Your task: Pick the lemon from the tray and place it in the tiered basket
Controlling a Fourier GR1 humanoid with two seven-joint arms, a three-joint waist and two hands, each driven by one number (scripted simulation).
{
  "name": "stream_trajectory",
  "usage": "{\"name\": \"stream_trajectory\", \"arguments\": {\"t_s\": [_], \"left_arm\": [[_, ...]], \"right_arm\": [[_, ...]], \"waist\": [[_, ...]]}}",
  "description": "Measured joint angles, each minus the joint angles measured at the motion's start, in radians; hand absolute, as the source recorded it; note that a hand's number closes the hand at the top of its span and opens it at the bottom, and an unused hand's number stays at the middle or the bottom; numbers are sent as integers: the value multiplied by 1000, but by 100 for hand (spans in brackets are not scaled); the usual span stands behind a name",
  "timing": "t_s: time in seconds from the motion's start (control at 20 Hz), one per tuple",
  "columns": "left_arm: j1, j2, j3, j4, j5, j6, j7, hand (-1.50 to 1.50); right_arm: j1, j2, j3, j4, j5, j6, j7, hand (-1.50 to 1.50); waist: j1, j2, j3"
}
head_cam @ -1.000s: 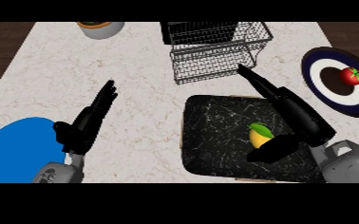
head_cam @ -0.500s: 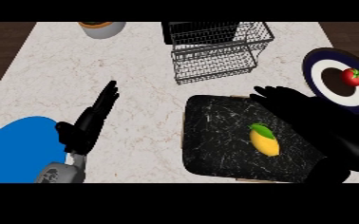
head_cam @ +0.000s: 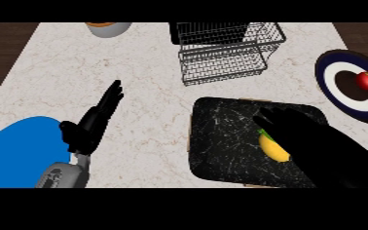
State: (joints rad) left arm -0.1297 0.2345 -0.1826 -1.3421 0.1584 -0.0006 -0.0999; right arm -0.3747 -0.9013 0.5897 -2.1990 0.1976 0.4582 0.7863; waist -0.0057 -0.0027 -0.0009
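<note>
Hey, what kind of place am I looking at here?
Most likely a kitchen counter: a pale marbled countertop holds a wire tiered basket, a dark tray with a lemon, and a plate carrying red fruit.

The right hand [head_cam: 309, 139] hides the lemon's [head_cam: 272, 148] right side, so its grip cannot be told, while the frame edges cut off the plate [head_cam: 332, 85], blue plate [head_cam: 28, 148] and cup [head_cam: 109, 28].
</note>
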Motion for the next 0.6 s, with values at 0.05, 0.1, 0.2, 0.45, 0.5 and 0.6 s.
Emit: {"name": "stream_trajectory", "arguments": {"t_s": [0.05,0.1,0.2,0.45,0.5,0.6], "left_arm": [[-3,-6,-2,-3,-5,2,7,0],[-3,-5,3,-3,-5,-1,5,0],[-10,-11,8,5,-9,-4,4,0],[-10,-29,13,14,-26,-12,-11,0],[-4,-33,10,2,-31,-11,-4,0],[1,-39,15,-3,-37,-11,-1,0]], "right_arm": [[-2,30,7,-3,24,-3,30,-150],[1,45,7,16,58,-5,29,-150],[15,48,3,23,101,13,43,-150],[44,133,40,105,218,34,65,-150],[52,147,34,126,231,40,54,-150],[97,148,19,156,270,28,0,-150]], "waist": [[2,0,0],[3,1,0],[4,1,0],[7,2,1],[7,2,1],[6,2,1]]}}
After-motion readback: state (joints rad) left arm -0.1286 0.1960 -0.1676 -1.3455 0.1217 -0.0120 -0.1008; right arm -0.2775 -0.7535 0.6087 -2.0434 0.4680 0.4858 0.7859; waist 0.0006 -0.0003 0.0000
